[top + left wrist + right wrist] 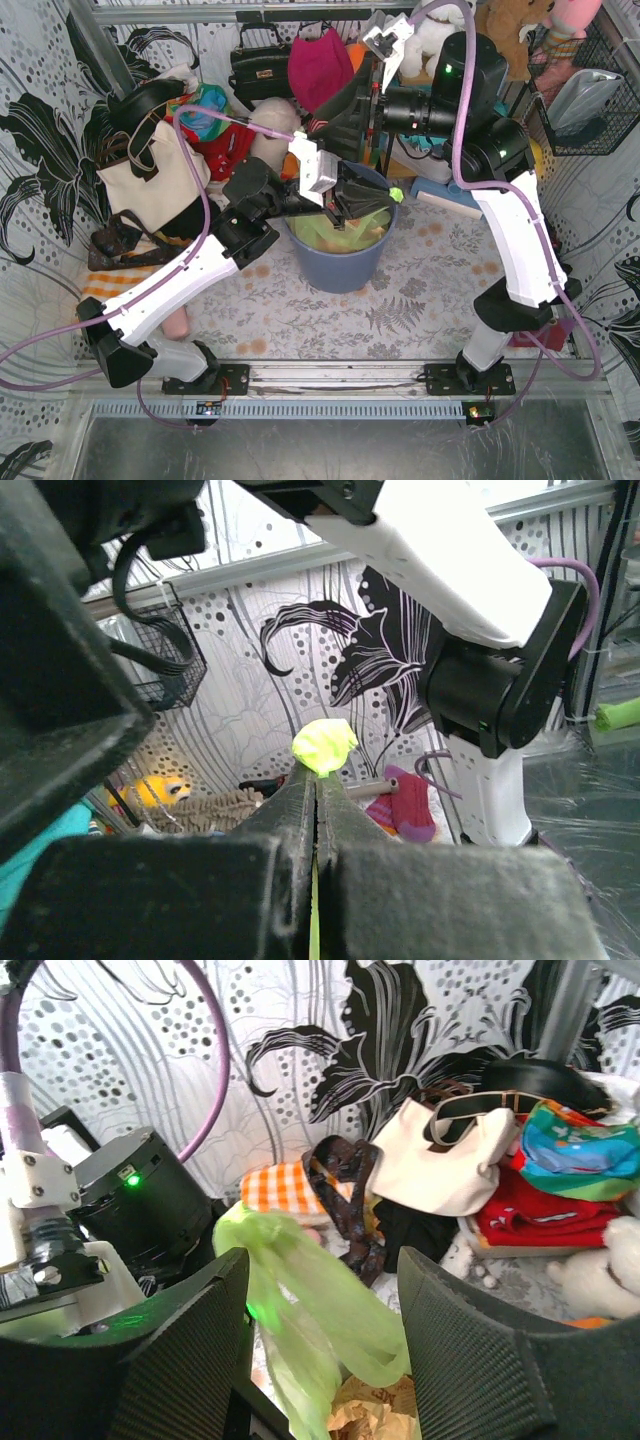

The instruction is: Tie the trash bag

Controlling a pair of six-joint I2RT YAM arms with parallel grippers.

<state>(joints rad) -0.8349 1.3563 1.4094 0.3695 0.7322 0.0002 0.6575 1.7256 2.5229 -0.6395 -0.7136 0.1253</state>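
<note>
The left gripper [317, 785] is clamping a tuft of the trash bag [366, 214], which is sitting in the blue-grey bin [340, 265] midway between the table's [420, 310] side edges. The right gripper [322, 1270] is hovering, fingers spread apart.

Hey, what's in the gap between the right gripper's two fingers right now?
In the right wrist view, a loose green strip of the trash bag lies between the fingers of the open right gripper, with crumpled tan paper lower down.
</note>
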